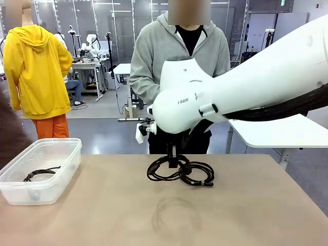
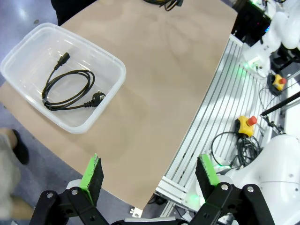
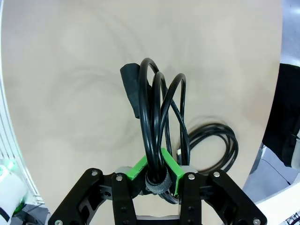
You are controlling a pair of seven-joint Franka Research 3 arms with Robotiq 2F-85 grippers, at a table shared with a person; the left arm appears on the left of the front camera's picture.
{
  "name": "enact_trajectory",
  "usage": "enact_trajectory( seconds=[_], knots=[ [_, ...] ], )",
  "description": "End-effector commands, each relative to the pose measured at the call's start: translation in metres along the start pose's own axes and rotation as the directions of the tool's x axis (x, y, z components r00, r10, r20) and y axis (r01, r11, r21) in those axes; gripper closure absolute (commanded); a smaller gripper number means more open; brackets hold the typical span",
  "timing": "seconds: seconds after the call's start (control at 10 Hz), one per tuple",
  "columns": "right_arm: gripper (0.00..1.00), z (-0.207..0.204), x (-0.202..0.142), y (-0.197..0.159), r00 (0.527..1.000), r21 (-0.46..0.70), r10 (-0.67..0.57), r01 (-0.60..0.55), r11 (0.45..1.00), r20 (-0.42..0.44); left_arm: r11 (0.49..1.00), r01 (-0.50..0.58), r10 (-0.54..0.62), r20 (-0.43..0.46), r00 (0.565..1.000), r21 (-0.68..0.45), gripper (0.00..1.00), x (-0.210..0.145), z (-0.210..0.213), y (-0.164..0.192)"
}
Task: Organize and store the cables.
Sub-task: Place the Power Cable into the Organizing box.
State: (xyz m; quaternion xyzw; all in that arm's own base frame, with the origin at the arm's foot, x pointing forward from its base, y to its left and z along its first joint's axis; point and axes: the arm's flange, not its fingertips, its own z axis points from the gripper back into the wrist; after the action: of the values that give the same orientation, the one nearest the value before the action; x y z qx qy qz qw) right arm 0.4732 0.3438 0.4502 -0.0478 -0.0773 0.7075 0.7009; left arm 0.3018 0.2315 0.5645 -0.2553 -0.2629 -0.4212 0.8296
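While the right end effector point(image 3: 157, 169) is clamped shut on a coiled black power cable point(image 3: 154, 117), its green pads pinch the bundle right at the tie band wrapped around the strands. Loops of that cable rise away from the pads, with a chunky black plug point(image 3: 131, 89) beside them, and further loops hang above the beige tabletop point(image 3: 61, 70). From the front, the coil hangs over the far middle of the tabletop, its lower loops clear of the surface. It hangs just before a person in a grey hoodie point(image 1: 179, 56) standing at the far edge.

The left end effector point(image 2: 150, 173) hangs high over the tabletop's edge with its jaws spread wide and nothing between them. Below it, a clear plastic container point(image 2: 89, 47) stands on the tabletop's left side, well apart from the gripped coil. It holds a second coiled black cable point(image 2: 68, 89), which lies flat on its floor with both plugs showing. Another person in a yellow hoodie point(image 1: 36, 66) stands farther off at the left.
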Motion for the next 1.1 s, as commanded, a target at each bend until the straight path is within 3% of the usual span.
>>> enact_trajectory(
  seconds=[0.0,0.2,0.5,0.9,1.0],
  knots=[
    [0.92,-0.028,0.012,0.009,0.999,-0.067,-0.034,0.034,0.997,-0.003,1.000,-0.016,0.016,-0.005,1.000,0.005,0.00,0.002,0.002,0.000],
    [0.92,-0.061,0.024,0.027,1.000,-0.046,-0.007,0.006,0.999,-0.030,1.000,-0.016,0.016,-0.005,1.000,0.005,0.00,0.002,0.002,0.000],
    [0.92,-0.106,0.036,0.058,0.996,0.082,0.074,-0.069,0.994,-0.049,1.000,-0.016,0.016,-0.005,1.000,0.005,0.00,0.002,0.002,0.000],
    [0.92,-0.116,0.034,0.062,0.995,0.121,0.063,-0.053,0.991,-0.077,1.000,-0.016,0.016,-0.005,1.000,0.005,0.00,0.002,0.002,0.000],
    [0.62,-0.113,0.033,0.061,0.996,0.121,0.057,-0.048,0.991,-0.072,1.000,-0.016,0.016,-0.005,1.000,0.005,0.00,0.002,0.002,0.000]
  ],
)
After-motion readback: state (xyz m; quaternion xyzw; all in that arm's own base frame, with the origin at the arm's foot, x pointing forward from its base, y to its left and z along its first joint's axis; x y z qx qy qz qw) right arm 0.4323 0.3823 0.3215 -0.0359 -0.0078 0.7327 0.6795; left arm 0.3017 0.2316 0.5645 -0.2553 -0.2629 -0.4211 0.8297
